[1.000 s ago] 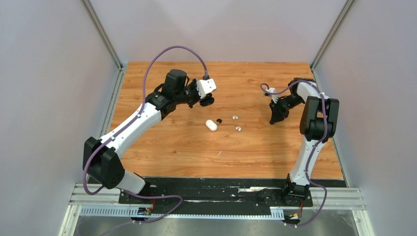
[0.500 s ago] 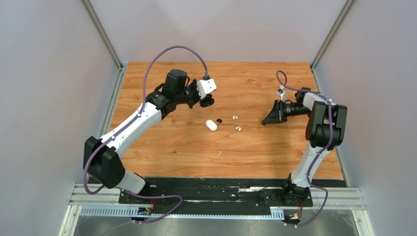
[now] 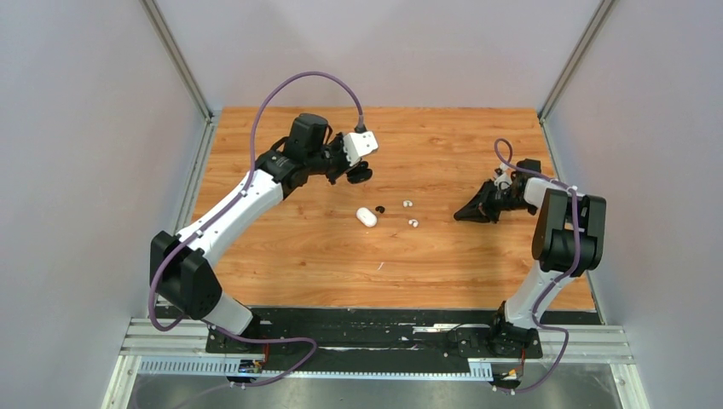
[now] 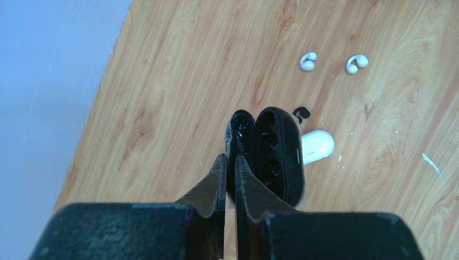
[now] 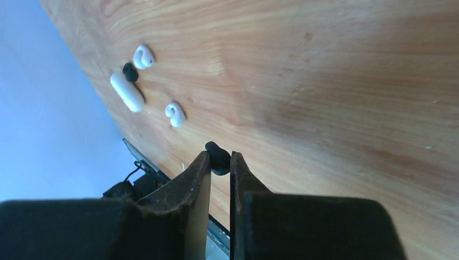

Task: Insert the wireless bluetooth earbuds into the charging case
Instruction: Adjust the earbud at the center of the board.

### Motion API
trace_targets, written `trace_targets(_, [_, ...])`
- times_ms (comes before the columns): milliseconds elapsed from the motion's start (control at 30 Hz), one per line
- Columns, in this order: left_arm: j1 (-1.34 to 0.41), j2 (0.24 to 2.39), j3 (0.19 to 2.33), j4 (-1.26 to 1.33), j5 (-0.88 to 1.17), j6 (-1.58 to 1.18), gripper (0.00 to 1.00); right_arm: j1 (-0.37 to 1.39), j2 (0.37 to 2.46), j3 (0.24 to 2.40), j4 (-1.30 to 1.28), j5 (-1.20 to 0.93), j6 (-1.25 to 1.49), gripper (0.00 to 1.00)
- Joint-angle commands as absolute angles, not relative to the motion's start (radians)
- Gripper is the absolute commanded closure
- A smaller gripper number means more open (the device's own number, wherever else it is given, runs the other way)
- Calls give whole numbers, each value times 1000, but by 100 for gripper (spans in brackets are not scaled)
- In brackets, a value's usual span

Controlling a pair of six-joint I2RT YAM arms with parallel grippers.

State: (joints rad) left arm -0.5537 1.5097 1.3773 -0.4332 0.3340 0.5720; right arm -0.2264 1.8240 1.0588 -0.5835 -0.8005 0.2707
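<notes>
The left gripper [image 4: 229,162] had its fingers pinched narrowly on the near edge of an open black case [image 4: 273,151], whose empty sockets showed just past the fingertips. Beyond it on the table [image 4: 162,81] lay a white case [image 4: 318,146] with a loose black earbud [image 4: 301,112] just beside it, and farther out a white earbud [image 4: 308,61] and a second white earbud [image 4: 356,63]. The right gripper [image 5: 220,160] clamped a held black earbud [image 5: 216,153] between its fingertips, with the other buds and the white case well beyond them to the left.
</notes>
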Motion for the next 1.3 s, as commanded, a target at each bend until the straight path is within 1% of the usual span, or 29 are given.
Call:
trace_targets(0, [-550,1520,1428,-432,351,551,100,-221,1862,1045,-528,-726,359,88])
trace_targets(167, [-549,1524,1431,-435,353,542,100,-219,1899,1036,-528,-731,368,79])
trace_targets(267, [-549,1521,1425,-438,356,539,100,-219,1911,1025,-526,-743,371,72])
trace_targets(367, [-549,1520,1424,-441,358,542,100,-220,1903,1013,-534,-752,376,58])
trace_targets(433, [-549,1521,1426,-441,359,549,100,-223,1874,1026,-575,-734,367,52])
trace_targets(533, [-549,1523,1427,-431,360,554,100,-238,1819,1078,-667,-701,323,48])
trace_targets(667, [-550,1522,1417,-407,358,555,100,-244,1789,1206,-776,-698,184,48])
trace_targets(733, [-549,1517,1409,-393,350,553,100,-239,1817,1291,-835,-780,53,49])
trace_targets(800, [-549,1507,1397,-378,341,554,100,-202,1870,1398,-909,-834,-145,50])
trace_targets(867, [-549,1496,1383,-366,331,557,100,-139,1945,1528,-1028,-828,-383,49])
trace_targets(1000, [-549,1472,1358,-361,317,557,100,-34,2098,1733,-1305,-786,-825,43])
trace_targets(1067, [-549,1457,1344,-363,311,558,100,-11,2147,1810,-1406,-777,-996,44])
trace_targets(1167, [-549,1438,1326,-368,306,561,100,-6,2185,1873,-1490,-750,-1206,47])
trace_targets(1267, [-548,1428,1315,-369,305,565,100,-6,2169,1840,-1465,-685,-1418,51])
